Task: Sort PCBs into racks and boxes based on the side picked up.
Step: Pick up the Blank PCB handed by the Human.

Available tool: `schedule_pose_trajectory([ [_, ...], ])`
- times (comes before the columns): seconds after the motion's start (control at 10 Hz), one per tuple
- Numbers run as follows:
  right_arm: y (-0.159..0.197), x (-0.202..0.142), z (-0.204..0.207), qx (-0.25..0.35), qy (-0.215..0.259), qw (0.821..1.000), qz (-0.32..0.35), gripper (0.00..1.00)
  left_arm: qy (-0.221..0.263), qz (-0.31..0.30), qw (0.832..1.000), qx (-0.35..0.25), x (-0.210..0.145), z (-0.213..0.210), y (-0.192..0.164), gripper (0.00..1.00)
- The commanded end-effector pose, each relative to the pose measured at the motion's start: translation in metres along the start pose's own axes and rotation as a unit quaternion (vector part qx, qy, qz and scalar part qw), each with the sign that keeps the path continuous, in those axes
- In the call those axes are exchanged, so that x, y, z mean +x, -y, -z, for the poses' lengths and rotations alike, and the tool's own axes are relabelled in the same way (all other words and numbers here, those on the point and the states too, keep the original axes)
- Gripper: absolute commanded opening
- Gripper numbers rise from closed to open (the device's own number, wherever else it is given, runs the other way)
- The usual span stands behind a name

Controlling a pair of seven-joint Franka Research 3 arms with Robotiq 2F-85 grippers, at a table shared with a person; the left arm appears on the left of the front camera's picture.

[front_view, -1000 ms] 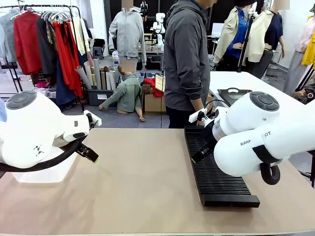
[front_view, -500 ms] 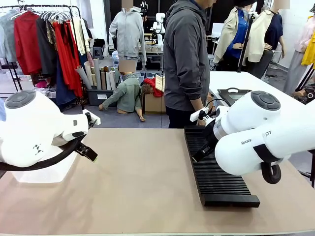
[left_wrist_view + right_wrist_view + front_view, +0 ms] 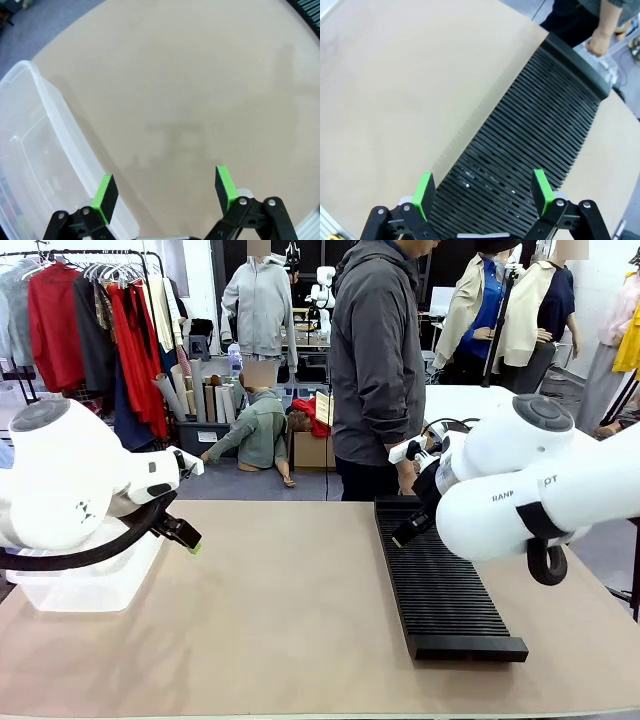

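While person (image 3: 378,360) stood opposite, left gripper (image 3: 165,189) hung wide apart beside clear tub (image 3: 46,125), right gripper (image 3: 482,190) likewise above slotted rack (image 3: 535,130).

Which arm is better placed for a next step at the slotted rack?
Right, probably: the right end effector hangs open above the rack, while the left end effector hovers beside the clear tub.

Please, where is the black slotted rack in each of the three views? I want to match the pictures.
Front view: the black rack lies right of centre, running from the far side toward the camera.
Left wrist view: a corner of it sits at the top right edge.
Right wrist view: it runs from bottom centre to upper right.
Shared landmark: the tan table top.
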State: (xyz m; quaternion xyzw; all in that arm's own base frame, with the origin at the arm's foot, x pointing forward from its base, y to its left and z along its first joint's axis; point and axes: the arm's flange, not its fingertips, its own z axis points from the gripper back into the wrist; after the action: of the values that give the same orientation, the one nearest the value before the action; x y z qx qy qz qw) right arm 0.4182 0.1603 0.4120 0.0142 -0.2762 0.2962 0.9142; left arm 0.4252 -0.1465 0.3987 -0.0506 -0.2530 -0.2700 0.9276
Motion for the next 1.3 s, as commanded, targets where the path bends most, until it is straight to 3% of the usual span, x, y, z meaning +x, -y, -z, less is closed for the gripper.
schedule_pose_trajectory([
  [0.0, 0.015, 0.016, -0.026, 0.033, -0.017, 0.998, 0.045, 1.0, -0.017, -0.007, 0.999, -0.042, 0.014, -0.02, -0.025, 1.0],
  [0.3, 0.037, 0.034, -0.06, 0.103, -0.048, 0.987, 0.114, 1.0, -0.052, -0.022, 0.984, -0.167, 0.044, -0.057, -0.058, 1.0],
  [0.5, 0.066, 0.033, -0.072, 0.233, -0.031, 0.959, 0.159, 1.0, -0.041, -0.053, 0.958, -0.278, 0.049, -0.069, -0.083, 1.0],
  [0.8, 0.11, 0.022, -0.074, 0.351, -0.018, 0.914, 0.205, 1.0, -0.032, -0.109, 0.918, -0.379, 0.042, -0.07, -0.106, 1.0],
  [1.0, 0.136, 0.001, -0.084, 0.404, 0.03, 0.885, 0.23, 1.0, 0.007, -0.153, 0.891, -0.428, 0.024, -0.08, -0.124, 1.0],
  [1.2, 0.166, -0.031, -0.098, 0.439, 0.087, 0.854, 0.266, 1.0, 0.08, -0.201, 0.861, -0.46, -0.011, -0.103, -0.156, 1.0],
])
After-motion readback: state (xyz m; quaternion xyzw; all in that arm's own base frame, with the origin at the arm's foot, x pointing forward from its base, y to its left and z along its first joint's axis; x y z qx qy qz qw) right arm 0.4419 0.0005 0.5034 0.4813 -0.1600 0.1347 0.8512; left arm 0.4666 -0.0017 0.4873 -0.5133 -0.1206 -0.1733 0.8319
